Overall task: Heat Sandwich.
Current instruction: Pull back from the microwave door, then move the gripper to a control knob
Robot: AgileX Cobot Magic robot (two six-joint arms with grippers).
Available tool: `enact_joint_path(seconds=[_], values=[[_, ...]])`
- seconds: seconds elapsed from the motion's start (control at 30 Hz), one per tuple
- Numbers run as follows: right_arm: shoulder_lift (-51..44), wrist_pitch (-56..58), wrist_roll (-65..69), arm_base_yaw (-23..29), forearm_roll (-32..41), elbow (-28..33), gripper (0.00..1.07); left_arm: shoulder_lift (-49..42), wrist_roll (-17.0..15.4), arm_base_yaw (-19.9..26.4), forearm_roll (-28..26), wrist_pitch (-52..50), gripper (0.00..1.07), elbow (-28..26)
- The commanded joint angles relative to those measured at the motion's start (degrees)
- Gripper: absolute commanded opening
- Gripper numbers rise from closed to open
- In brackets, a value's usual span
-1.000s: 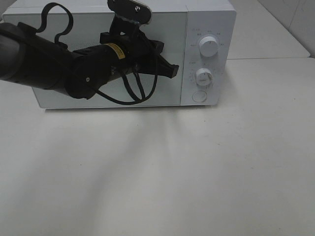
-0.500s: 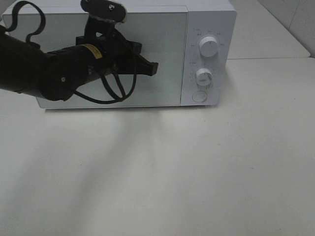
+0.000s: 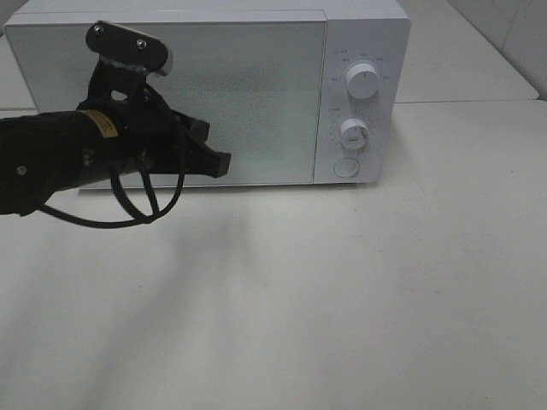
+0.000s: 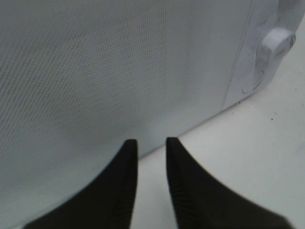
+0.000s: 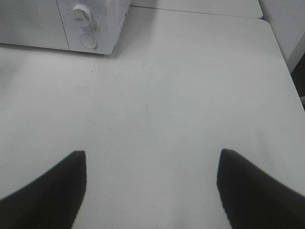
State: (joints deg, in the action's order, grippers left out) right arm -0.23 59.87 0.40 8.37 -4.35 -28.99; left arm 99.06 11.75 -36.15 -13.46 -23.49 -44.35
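My left gripper (image 3: 220, 162) hangs before the microwave (image 3: 256, 77), its door shut; my fingers are barely parted and pinch nothing. The sandwich is nowhere visible (inside, I judge). The lower knob (image 3: 353, 133) wants a square, gentle twist. My right gripper (image 5: 152, 155) hovers spread wide, empty.

high: microwave (image 3: 256, 85) front | left wrist: close, probably door (image 4: 119, 71) | right: far corner
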Motion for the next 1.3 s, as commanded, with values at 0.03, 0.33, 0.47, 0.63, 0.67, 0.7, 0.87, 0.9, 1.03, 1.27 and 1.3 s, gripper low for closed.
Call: enact_joint_path(seconds=[0.03,0.33,0.47,0.63,0.67,0.7,0.87,0.9,1.03,1.27,1.3], values=[[-1.5,-0.7,-0.1,-0.3,0.2,0.1,0.74,-2.9,-0.5,-0.1,-3.4,4.2,0.76,2.5],[-1.5,-0.7,-0.1,-0.3,0.2,0.1,0.74,-8.8,-0.1,0.2,-4.6,24.1,0.99,3.7],[-1.5,-0.7,-0.1,-0.3,0.2,0.1,0.74,-11.6,-0.4,0.2,-0.4,32.4,0.98,3.7],[-1.5,-0.7,-0.1,-0.3,0.2,0.1,0.74,-14.8,-6.7,3.5,-0.3,42.2,0.98,3.6],[-1.5,-0.7,-0.1,-0.3,0.2,0.1,0.74,-15.3,-7.8,5.1,-0.2,44.4,0.98,3.4],[-1.5,-0.7,-0.1,-0.3,0.2,0.1,0.74,-16.1,-8.1,8.3,-0.2,48.6,0.98,3.4],[-1.5,-0.7,-0.1,-0.3,0.2,0.1,0.74,-18.9,-7.8,16.6,1.2,57.8,0.98,3.4],[-1.5,-0.7,-0.1,-0.3,0.2,0.1,0.74,-18.9,-7.8,16.6,1.2,57.8,0.98,3.4],[-1.5,-0.7,-0.1,-0.3,0.2,0.1,0.74,-22.1,-7.8,24.1,4.3,65.9,0.98,3.4],[-1.5,-0.7,-0.1,-0.3,0.2,0.1,0.74,-26.9,-8.0,34.9,6.0,75.2,0.98,3.4],[-1.5,-0.7,-0.1,-0.3,0.2,0.1,0.74,-28.0,-8.0,36.4,6.0,76.5,0.98,3.4]])
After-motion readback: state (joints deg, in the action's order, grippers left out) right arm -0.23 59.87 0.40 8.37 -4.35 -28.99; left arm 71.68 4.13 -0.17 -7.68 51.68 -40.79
